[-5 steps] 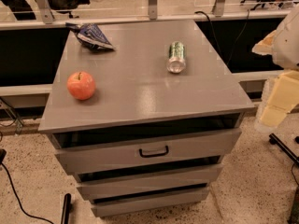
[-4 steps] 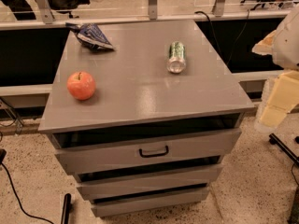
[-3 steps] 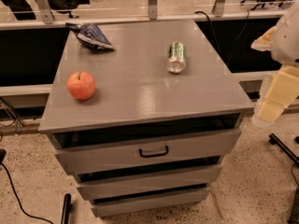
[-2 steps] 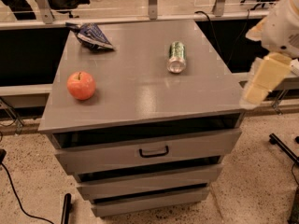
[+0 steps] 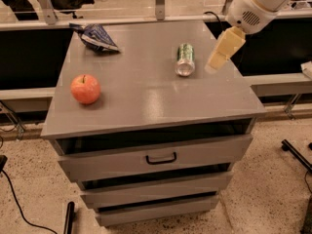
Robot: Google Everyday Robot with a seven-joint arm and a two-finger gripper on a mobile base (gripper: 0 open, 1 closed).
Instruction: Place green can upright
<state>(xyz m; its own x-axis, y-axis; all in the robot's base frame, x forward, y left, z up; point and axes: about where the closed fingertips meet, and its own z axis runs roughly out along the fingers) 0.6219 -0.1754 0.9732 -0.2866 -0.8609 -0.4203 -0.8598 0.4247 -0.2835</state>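
The green can [image 5: 185,59] lies on its side on the grey cabinet top [image 5: 146,101], right of centre, with its silver end facing me. My gripper [image 5: 222,50], cream-coloured on a white arm, hangs over the right part of the top. It is just right of the can and apart from it, holding nothing that I can see.
A red apple [image 5: 85,88] sits on the left of the top. A blue crumpled chip bag [image 5: 95,35] lies at the back left. The cabinet has drawers with a dark handle [image 5: 161,158] below. A railing and black panels stand behind.
My arm has swung in from beside the cabinet's right edge, leftward and back, to just right of the can. The can, apple and bag have not moved.
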